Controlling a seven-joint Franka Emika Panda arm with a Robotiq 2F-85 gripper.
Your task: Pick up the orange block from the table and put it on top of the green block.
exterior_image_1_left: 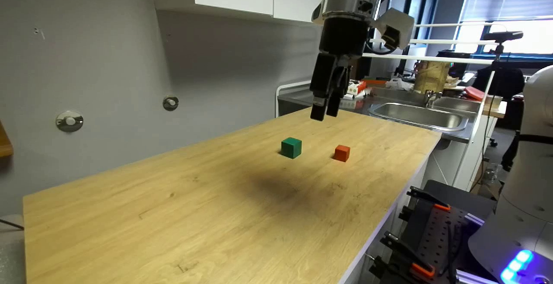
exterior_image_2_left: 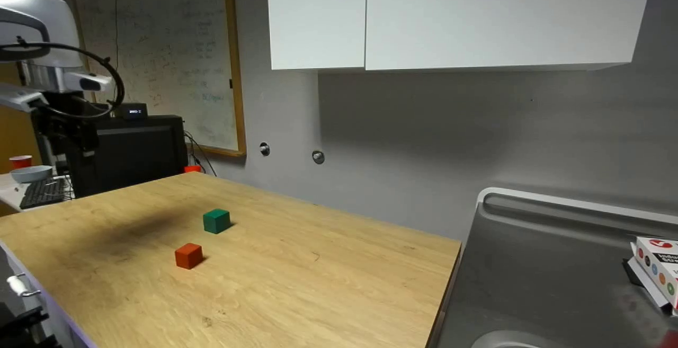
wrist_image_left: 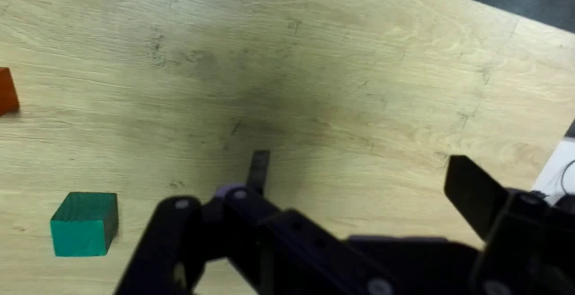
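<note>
"Where was the orange block (exterior_image_1_left: pixel 341 153)?"

"On the table (exterior_image_1_left: pixel 173 215). In an exterior view it sat to the right of the green block (exterior_image_1_left: pixel 291 148), with bare wood between them."

"And from a different angle?"

"In an exterior view the orange block (exterior_image_2_left: pixel 189 256) was the nearer, on the left, and the green block (exterior_image_2_left: pixel 216 221) sat farther back, a little to the right. The wrist view cut the orange block (wrist_image_left: pixel 6 92) off at its left edge; the green block (wrist_image_left: pixel 84 224) also showed on the left, whole."

"How was the gripper (exterior_image_1_left: pixel 325 111)?"

"Its fingers (wrist_image_left: pixel 474 194) were spread wide in the wrist view, with wood grain visible in the gap. It hung above the table, tips downward, well apart from both blocks."

"What stood around them?"

"At the far right in an exterior view, a metal sink (exterior_image_1_left: pixel 421 117) lay past the end of the table. White cabinets (exterior_image_2_left: pixel 498 17) hung on the wall (exterior_image_2_left: pixel 397 120) on the far side."
</note>
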